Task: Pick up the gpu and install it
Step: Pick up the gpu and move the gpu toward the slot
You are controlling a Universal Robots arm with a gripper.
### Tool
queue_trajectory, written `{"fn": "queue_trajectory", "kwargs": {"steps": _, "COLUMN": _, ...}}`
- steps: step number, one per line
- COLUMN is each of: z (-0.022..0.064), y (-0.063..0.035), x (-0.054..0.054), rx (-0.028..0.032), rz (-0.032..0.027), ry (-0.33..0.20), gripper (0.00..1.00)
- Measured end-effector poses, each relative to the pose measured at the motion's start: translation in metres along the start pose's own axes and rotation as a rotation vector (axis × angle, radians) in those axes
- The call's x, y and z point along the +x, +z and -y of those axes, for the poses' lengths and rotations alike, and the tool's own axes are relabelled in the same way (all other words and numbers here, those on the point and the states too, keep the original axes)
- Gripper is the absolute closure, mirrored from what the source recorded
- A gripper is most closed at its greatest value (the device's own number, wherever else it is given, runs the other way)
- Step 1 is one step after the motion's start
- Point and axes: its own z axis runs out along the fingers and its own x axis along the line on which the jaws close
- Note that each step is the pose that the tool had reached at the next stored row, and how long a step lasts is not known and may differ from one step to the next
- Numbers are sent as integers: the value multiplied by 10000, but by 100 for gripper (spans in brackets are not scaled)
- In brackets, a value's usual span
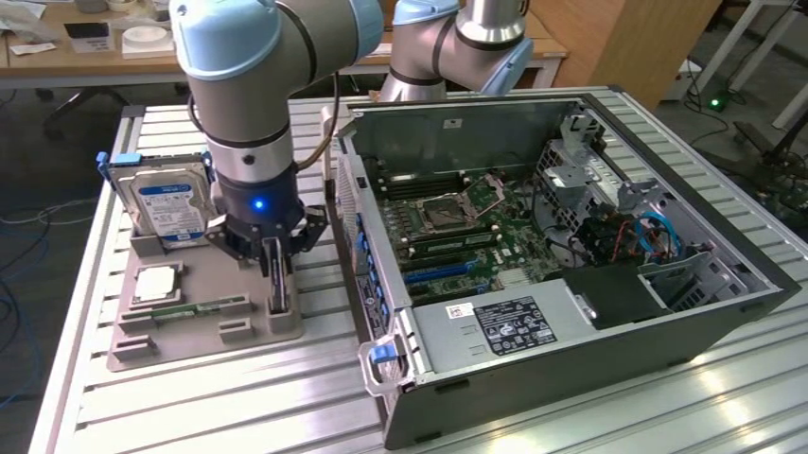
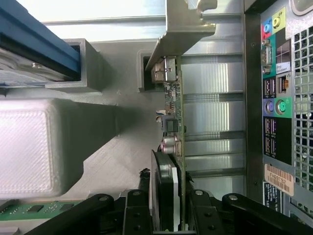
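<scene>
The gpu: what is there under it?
The gpu stands on edge in a slot of the gray holder, gripper clamped around it. Its lower edge is hidden inside the slot.

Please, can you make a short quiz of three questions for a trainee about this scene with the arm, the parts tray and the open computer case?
1. True or false: the gpu is already installed in the computer case.
2. Which part stands in the gray tray at the exterior view's left of the gripper? A. hard drive B. keyboard C. monitor
3. Fill in: the gripper is shut on the ____, which stands on edge in the tray.
Key: 1 false; 2 A; 3 gpu.
</scene>
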Motion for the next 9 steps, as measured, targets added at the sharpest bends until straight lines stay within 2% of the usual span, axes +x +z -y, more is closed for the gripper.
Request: {"fn": "queue_trajectory", "kwargs": {"steps": 9, "z": -39, "y": 14, "x": 2, "rx": 9, "rz": 3, "ry": 274, "gripper": 64}}
